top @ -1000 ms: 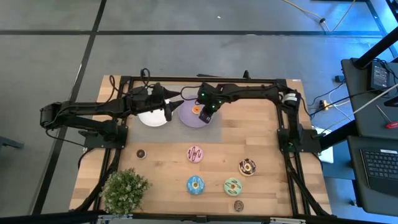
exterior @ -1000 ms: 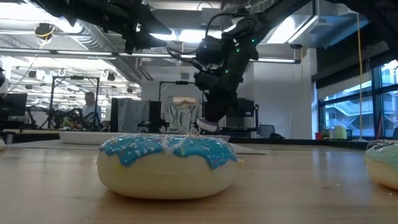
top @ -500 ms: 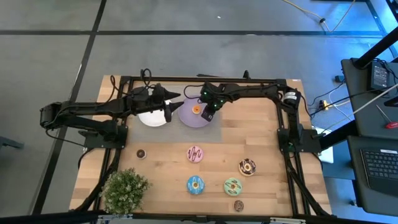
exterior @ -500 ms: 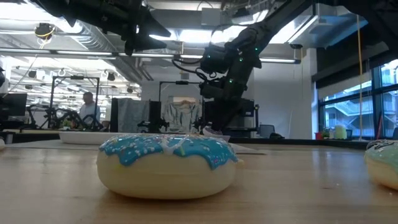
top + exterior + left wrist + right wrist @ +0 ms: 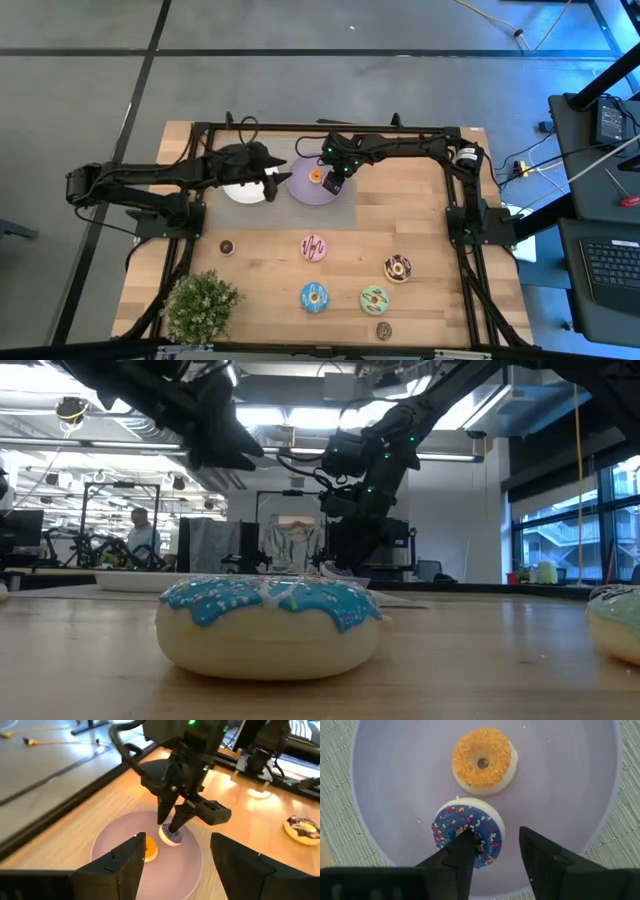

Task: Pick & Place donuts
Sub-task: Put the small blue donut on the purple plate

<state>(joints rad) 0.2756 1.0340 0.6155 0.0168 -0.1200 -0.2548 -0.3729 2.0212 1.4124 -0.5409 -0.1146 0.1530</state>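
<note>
My right gripper (image 5: 492,847) straddles the purple sprinkled mini donut's (image 5: 468,836) rim, fingers parted; orange-crumbed mini donut (image 5: 482,761) at twelve o'clock.

Right pincer (image 5: 172,827) tips on purple mini donut (image 5: 171,837), orange mini (image 5: 149,848) beside; lilac plate (image 5: 115,850)

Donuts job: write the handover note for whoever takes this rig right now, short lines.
Right gripper: over the lilac plate, fingers open astride the rim of the purple mini donut, which lies on the plate.
Left gripper: open, empty, hovering by the white plate, facing the lilac plate.
Done: orange mini donut and the purple one are on the lilac plate.
Left on the table: pink donut, blue donut, green donut, chocolate donut, two dark minis.
</note>
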